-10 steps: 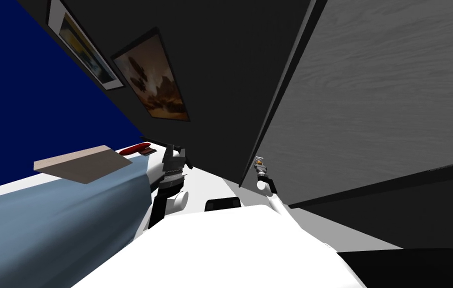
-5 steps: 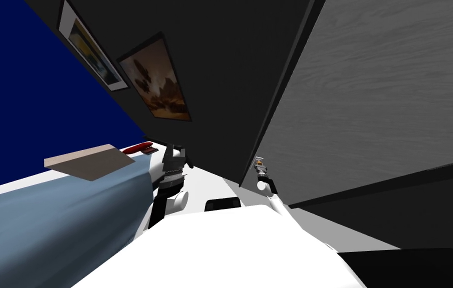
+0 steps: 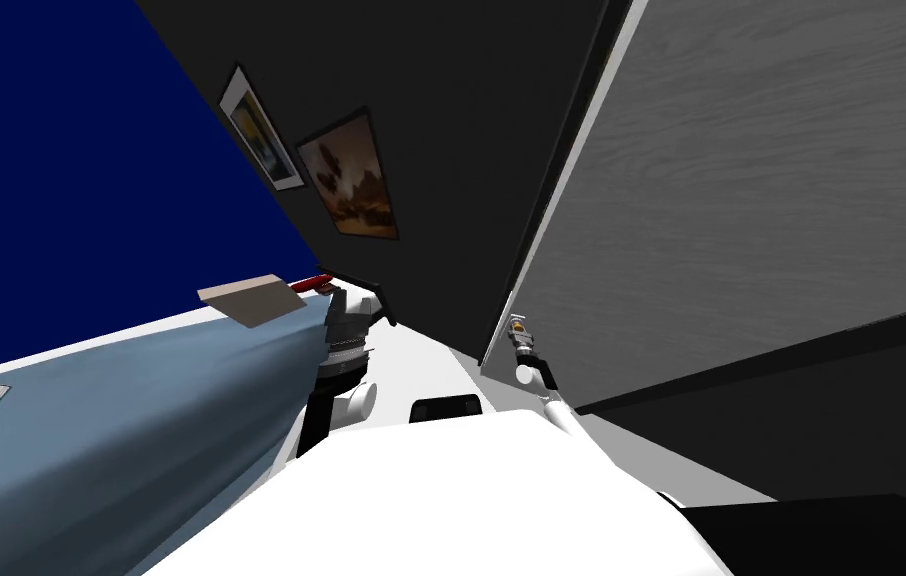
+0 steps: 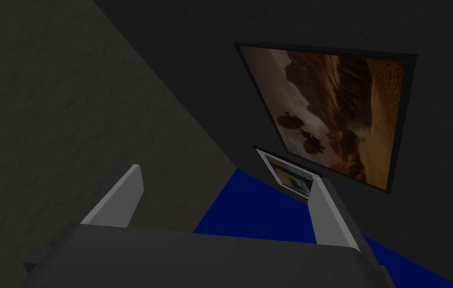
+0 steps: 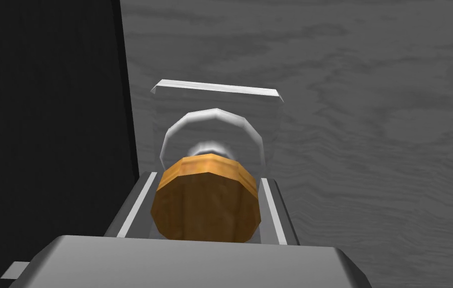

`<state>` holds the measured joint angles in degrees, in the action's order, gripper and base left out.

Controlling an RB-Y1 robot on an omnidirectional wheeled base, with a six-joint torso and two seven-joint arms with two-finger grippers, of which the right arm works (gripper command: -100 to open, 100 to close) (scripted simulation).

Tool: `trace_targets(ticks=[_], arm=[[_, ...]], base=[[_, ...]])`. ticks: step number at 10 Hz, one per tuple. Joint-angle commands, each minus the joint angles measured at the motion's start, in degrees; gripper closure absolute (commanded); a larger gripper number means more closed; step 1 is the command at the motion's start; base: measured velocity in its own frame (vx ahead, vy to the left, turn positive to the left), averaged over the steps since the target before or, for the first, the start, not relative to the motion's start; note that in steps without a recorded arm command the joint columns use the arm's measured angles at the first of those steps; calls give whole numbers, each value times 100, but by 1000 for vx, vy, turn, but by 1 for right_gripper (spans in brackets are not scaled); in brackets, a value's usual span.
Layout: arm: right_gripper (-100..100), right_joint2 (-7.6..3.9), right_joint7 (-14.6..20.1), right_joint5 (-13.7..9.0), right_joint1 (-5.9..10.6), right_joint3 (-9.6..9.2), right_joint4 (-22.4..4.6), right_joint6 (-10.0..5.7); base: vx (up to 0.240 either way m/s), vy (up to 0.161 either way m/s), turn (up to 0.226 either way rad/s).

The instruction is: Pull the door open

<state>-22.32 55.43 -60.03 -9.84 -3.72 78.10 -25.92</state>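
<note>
The right pincer (image 5: 206, 181) is clamped on the round orange-brown wooden knob (image 5: 205, 210), one finger pressed to each side. The knob sits near the left edge of the grey wood-grained door (image 5: 370, 125), on the right. Best pull back steadily along the door's arc with a firm clamp. The left pincer (image 4: 228, 176) hangs open.

The head view is rolled and wide-angled, with walls splaying to the corners. Flat, even light falls on the pale grey door (image 3: 771, 200); the wall (image 3: 461, 150) beside it is near-black. The left wrist view is dim, and the left pincer (image 4: 228, 176) looks dull grey. A soft sheen rims the plate (image 5: 215, 120) behind the amber door knob (image 5: 205, 210).
</note>
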Motion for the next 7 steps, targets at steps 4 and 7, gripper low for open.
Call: trace_targets(ticks=[4,7], arm=[[100,-197,216,-3,-76,-149,66,-51],[100,-390,424,29,-190,-378,167,-123]], base=[[-203,-17,126],[-231,-53,148]])
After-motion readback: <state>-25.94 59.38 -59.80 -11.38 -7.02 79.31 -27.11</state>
